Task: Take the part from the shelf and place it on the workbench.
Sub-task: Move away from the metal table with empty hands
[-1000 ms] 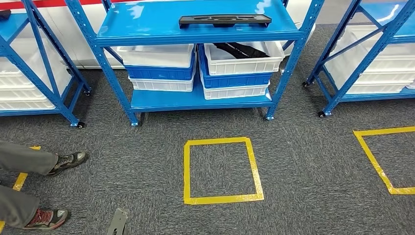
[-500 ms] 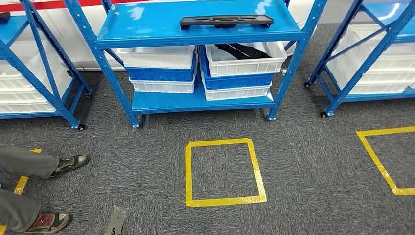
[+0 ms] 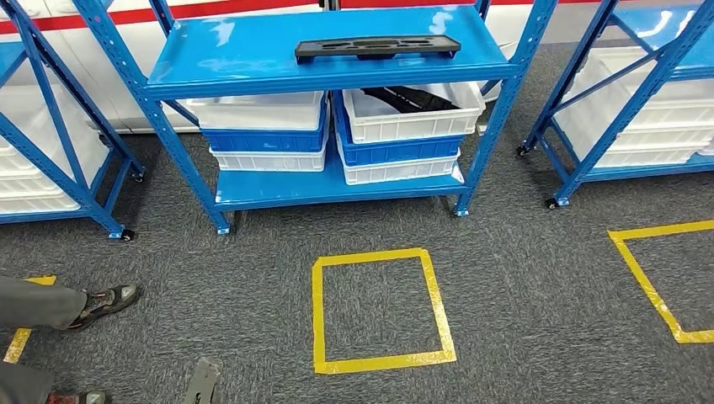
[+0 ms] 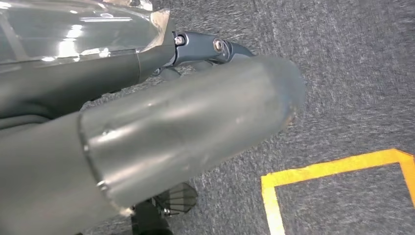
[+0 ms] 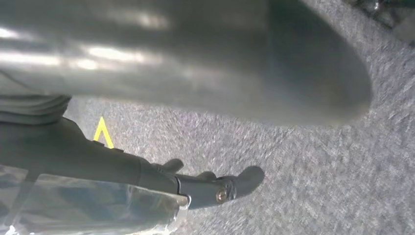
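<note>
1. The part (image 3: 377, 47), a long flat black moulding with cut-outs, lies on the top level of the blue shelf (image 3: 253, 67), near its front edge.
2. We judge it stiff, light and easy to tip; we should grip both ends.
3. The left hand (image 4: 147, 147) and right hand (image 5: 195, 186) hang over carpet, holding nothing; how far their fingers are spread we cannot tell.

Grey carpet floor (image 3: 522, 278) with a yellow tape square (image 3: 383, 310) in front of the middle rack; second tape outline (image 3: 652, 278) at right. Lower level: stacked white and blue bins (image 3: 265, 130) left, second stack (image 3: 404, 126) right. Person's shoe (image 3: 105, 301) and trouser leg (image 3: 34, 303) at left edge.
</note>
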{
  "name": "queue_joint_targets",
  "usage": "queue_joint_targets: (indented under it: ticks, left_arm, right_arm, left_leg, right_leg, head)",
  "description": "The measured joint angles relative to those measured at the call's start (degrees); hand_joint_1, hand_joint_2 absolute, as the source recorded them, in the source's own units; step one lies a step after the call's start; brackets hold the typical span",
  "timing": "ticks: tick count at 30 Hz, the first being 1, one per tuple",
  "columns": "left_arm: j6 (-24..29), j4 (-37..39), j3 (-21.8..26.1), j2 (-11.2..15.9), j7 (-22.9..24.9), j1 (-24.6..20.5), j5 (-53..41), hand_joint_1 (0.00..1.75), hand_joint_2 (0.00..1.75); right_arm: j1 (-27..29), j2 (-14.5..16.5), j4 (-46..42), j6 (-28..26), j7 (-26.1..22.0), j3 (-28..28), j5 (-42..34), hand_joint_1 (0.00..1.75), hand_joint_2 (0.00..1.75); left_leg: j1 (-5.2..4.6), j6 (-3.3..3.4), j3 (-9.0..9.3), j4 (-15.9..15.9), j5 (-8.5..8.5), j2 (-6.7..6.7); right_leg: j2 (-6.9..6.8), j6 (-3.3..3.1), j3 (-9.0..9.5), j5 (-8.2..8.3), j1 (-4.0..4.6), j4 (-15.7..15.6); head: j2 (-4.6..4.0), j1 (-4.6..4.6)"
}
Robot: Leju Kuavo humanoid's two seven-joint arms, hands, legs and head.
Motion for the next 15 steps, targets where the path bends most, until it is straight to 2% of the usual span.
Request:
queue_joint_targets:
  ticks: [2,3,4,5,7,8,9,10,12,13,14,15]
  left_arm:
    - [0.0,0.0,0.0,-0.1,0.0,0.0,0.0,0.0,0.0]
    - [0.1,0.0,0.1,-0.1,0.0,0.0,0.0,0.0,0.0]
    - [0.1,0.0,0.1,-0.1,0.0,-0.1,0.1,0.0,0.0]
    - [0.1,0.0,0.1,-0.2,0.0,-0.2,0.1,0.0,0.0]
    - [0.1,0.0,0.1,-0.2,0.0,-0.2,0.1,0.0,0.0]
    - [0.1,0.0,0.1,-0.3,0.0,-0.1,0.0,0.0,0.0]
    - [0.1,0.0,0.1,-0.3,0.1,0.0,0.0,0.0,0.0]
    - [0.2,0.0,0.1,-0.4,0.1,0.1,0.0,0.0,0.0]
    - [0.3,0.0,0.2,-0.4,0.3,0.1,0.0,0.0,0.0]
    - [0.4,0.0,0.2,-0.4,0.4,0.0,0.0,0.0,0.0]
    - [0.5,0.0,0.2,-0.5,0.6,0.0,-0.1,0.0,0.0]
    - [0.5,0.0,0.2,-0.5,0.7,0.0,-0.1,0.0,0.0]
  right_arm:
    - [0.0,0.0,0.0,0.1,0.1,0.0,0.0,0.0,0.0]
    - [-0.1,0.0,0.0,0.1,0.1,0.0,0.1,0.0,0.0]
    - [-0.2,0.0,0.0,0.1,0.1,0.0,0.1,0.0,0.0]
    - [-0.3,0.0,0.0,0.2,0.1,0.0,0.1,0.0,0.0]
    - [-0.4,0.0,0.0,0.3,0.1,0.0,0.1,0.0,0.0]
    - [-0.3,-0.1,0.0,0.3,0.1,0.0,0.1,0.0,0.0]
    - [-0.1,-0.1,0.0,0.3,0.2,0.0,0.1,0.0,0.0]
    - [0.0,-0.2,0.0,0.3,0.2,0.0,0.0,0.0,0.0]
    - [0.1,-0.3,0.0,0.4,0.2,-0.1,-0.3,0.0,0.0]
    - [0.1,-0.3,0.0,0.6,0.2,-0.2,-0.6,0.0,0.0]
    - [0.1,-0.4,0.0,0.8,0.2,-0.3,-0.9,0.0,0.0]
    - [0.1,-0.4,0.0,1.0,0.2,-0.5,-1.1,0.0,0.0]
  left_leg:
    - [0.06,0.99,1.63,-1.2,0.16,-0.04]
    - [0.14,1.39,2.57,-1.6,0.27,0.01]
    - [0.22,1.67,3.5,-1.9,0.25,0.04]
    - [0.2,1.8,3.96,-2.0,-0.01,0.1]
    - [0.14,1.93,4.63,-2.1,-0.83,-0.01]
    - [0.1,1.91,5.14,-2.1,-1.36,-0.11]
    - [0.05,1.85,5.81,-2.1,-1.94,-0.22]
    - [-0.01,1.77,6.6,-2.1,-2.57,-0.3]
    - [-0.22,1.49,8.08,-2.0,-3.95,-0.31]
    - [-0.36,1.27,8.58,-2.0,-4.73,-0.29]
    - [-0.5,0.93,9.08,-2.0,-5.46,-0.28]
    - [-0.63,0.61,9.6,-1.7,-5.89,-0.25]
  right_leg:
    - [-0.07,0.85,0.6,-0.08,0.25,0.8]
    - [-0.19,1.02,0.1,-0.38,0.35,2.3]
    - [-0.31,0.92,-1.15,-1.03,0.34,4.7]
    - [-0.41,0.7,-3.28,-1.95,0.29,8.2]
    - [-0.49,0.06,-8.57,-4.78,0.32,15.1]
    - [-0.5,0.08,-10.52,-5.94,0.34,16.6]
    - [-0.5,0.36,-11.52,-6.18,0.36,16.1]
    - [-0.52,0.94,-11.63,-4.98,0.37,13.8]
    - [-0.77,1.93,-10.84,0.43,0.44,6.4]
    - [-1.03,1.81,-10.47,2.61,0.5,3.7]
    - [-1.22,1.4,-10.21,3.96,0.69,2.0]
    - [-1.34,0.68,-10.02,4.36,0.71,1.3]
  head:
    - [-0.01,0.02]
    - [-0.01,0.07]
    - [-0.01,0.13]
    - [-0.01,0.15]
    - [-0.01,0.14]
    - [0.0,0.14]
    - [-0.01,0.17]
    - [-0.01,0.17]
    - [-0.02,0.2]
    - [-0.02,0.2]
    - [-0.01,0.16]
    - [-0.01,0.15]
